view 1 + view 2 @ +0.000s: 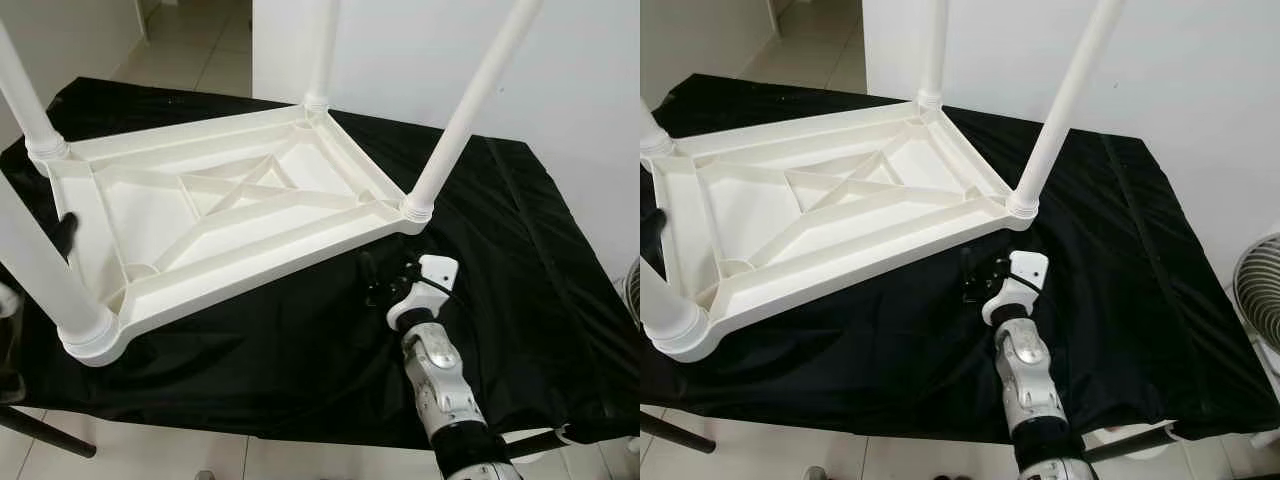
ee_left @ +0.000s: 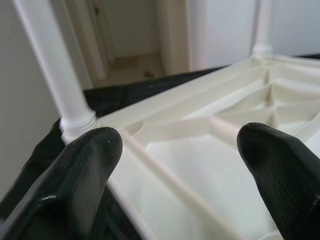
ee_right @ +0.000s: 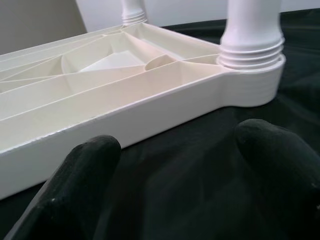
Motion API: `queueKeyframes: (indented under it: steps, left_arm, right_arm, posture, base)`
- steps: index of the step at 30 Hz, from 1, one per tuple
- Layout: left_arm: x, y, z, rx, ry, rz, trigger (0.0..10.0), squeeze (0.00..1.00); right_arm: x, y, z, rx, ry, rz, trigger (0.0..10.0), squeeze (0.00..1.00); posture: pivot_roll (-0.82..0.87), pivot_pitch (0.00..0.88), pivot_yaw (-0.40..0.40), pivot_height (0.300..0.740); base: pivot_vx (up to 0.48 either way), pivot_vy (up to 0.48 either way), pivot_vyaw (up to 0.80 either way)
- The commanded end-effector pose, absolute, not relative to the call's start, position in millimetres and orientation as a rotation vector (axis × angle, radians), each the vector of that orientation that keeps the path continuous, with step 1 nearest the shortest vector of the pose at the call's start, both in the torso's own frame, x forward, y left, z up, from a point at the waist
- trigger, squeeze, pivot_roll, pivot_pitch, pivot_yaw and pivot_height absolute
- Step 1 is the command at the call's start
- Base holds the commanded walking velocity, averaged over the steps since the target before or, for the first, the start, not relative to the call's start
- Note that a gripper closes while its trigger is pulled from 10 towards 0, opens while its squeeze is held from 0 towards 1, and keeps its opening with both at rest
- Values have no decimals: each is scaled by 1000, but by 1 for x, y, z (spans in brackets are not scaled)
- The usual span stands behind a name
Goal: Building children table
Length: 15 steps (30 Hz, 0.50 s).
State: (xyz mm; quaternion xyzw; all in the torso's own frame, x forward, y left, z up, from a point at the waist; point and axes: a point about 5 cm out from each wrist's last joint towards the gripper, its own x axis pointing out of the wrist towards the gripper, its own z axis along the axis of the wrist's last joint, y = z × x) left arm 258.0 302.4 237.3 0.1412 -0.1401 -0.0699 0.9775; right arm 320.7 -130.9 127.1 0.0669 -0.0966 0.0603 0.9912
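Note:
A white plastic children's table lies upside down on a black-draped work table, ribbed underside up. Its legs stand upward at the corners, one at the right corner and one at the near left corner. My right gripper hovers low over the cloth just in front of the right corner, open, with nothing between its fingers. My left gripper is at the tabletop's left rim, open, fingers spread over the rim near the far left leg.
A white wall rises behind the work table, with a tiled floor and doorway at the back left. A fan stands off the right edge. A black stand leg crosses the floor at the lower left.

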Motion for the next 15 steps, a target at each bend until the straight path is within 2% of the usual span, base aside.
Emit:
queueKeyframes:
  steps: [1, 9, 12, 15]
  left_arm:
    - [262, 290, 235, 249, -286, -184, 10000, 0]
    - [271, 250, 235, 176, -340, -270, 10000, 0]
    - [272, 222, 233, 122, -354, -320, 10000, 0]
    - [273, 214, 231, 113, -351, -337, 10000, 0]
  right_arm:
    - [317, -136, 125, 124, -187, 101, 10000, 0]
    - [318, -137, 128, 112, -195, 107, 10000, 0]
    - [317, -132, 132, 81, -207, 156, 10000, 0]
    - [317, -130, 133, 59, -214, 185, 10000, 0]
  posture:
    - [192, 96, -53, 740]
    - [187, 88, -55, 740]
    - [177, 87, -49, 740]
    - [174, 88, -48, 740]
  base:
    - [0, 0, 0]
    - [0, 0, 0]
    - [0, 0, 0]
    - [0, 0, 0]
